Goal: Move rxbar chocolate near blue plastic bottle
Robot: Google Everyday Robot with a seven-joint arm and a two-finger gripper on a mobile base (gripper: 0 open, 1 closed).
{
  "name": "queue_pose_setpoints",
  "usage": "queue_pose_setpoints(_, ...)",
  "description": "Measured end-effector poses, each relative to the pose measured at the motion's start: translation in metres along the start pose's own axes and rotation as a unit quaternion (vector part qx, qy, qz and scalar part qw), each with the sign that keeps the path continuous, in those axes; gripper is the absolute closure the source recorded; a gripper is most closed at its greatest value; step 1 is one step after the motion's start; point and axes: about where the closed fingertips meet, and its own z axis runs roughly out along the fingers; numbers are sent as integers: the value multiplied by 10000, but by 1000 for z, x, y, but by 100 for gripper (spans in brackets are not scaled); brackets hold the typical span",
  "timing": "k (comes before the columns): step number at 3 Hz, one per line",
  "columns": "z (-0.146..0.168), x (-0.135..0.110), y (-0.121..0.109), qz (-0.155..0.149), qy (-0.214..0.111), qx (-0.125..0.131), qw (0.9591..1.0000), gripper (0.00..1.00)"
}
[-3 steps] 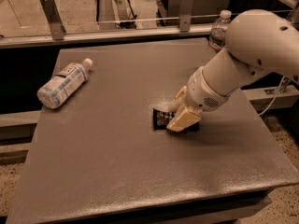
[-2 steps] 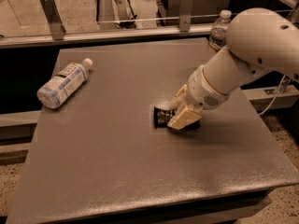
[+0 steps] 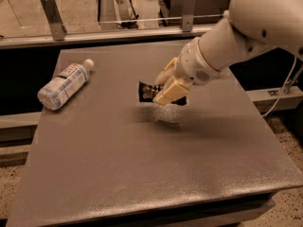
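Since a second ago my hand shifted toward 10 o'clock, pinching the rxbar chocolate above the tabletop. Blue plastic bottle lies at 9 o'clock, well apart.

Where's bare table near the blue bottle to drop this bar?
Bare table lies between the blue plastic bottle and the hand, which holds the rxbar chocolate mid-table. The whole front half is free too. Tight only left of the bottle, by the table edge.

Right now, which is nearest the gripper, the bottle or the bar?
The rxbar chocolate: the gripper clamps its black wrapper. The blue plastic bottle lies on its side, far off to the left.
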Motion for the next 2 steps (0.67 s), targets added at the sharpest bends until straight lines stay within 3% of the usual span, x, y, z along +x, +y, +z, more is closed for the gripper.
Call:
queue_pose_setpoints(1, 21, -36, -25, -159, -327, 162, 9992, 100)
queue_pose_setpoints(2, 57, -62, -39, -188, -564, 136, 9981, 100)
